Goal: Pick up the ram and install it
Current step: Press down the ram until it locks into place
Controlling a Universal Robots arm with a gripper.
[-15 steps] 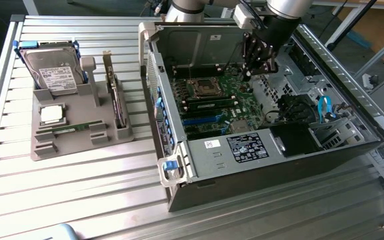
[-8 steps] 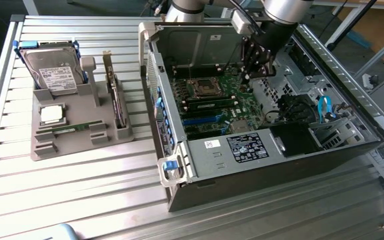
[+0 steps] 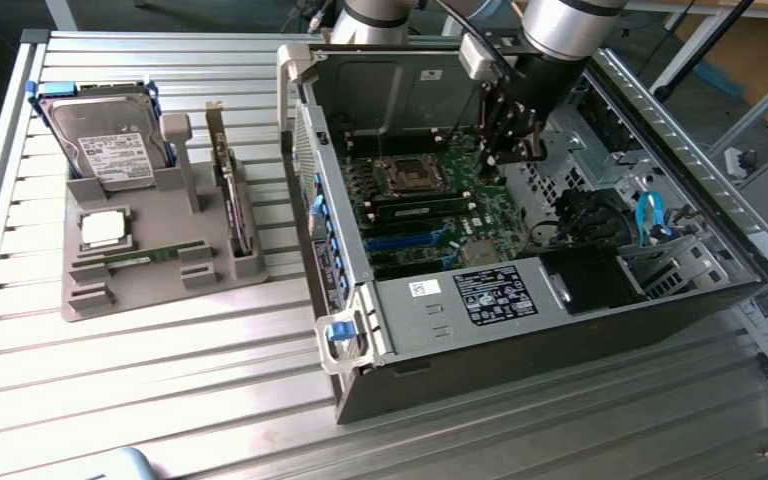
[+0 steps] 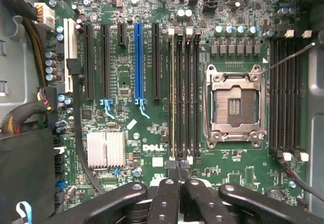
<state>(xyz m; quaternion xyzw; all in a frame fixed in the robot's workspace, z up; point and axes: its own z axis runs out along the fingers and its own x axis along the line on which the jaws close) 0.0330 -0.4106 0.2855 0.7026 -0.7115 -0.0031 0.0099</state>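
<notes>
One ram (image 3: 144, 257), a thin green stick, lies flat in the grey holder (image 3: 157, 290) on the exterior view's left, far from the arm. Inside the open computer case (image 3: 491, 330), my gripper (image 3: 527, 153) hangs over the green motherboard (image 4: 152, 128). Its black fingers (image 4: 167, 193) are pressed together, with nothing visible between them. The gripper (image 4: 178, 172) sits just over one end of the black memory slots (image 4: 188, 92). In the outermost of those slots a second thin ram stick (image 4: 172, 92) with a pale edge stands seated.
The holder also carries a hard drive (image 3: 104, 135), a square silver processor chip (image 3: 101, 228) and an upright dark expansion card (image 3: 231, 195). On the motherboard are the open processor socket (image 4: 234, 107), a blue card slot (image 4: 137, 62) and a silver heatsink (image 4: 105, 149). Cable bundles (image 4: 20, 118) run along the case wall.
</notes>
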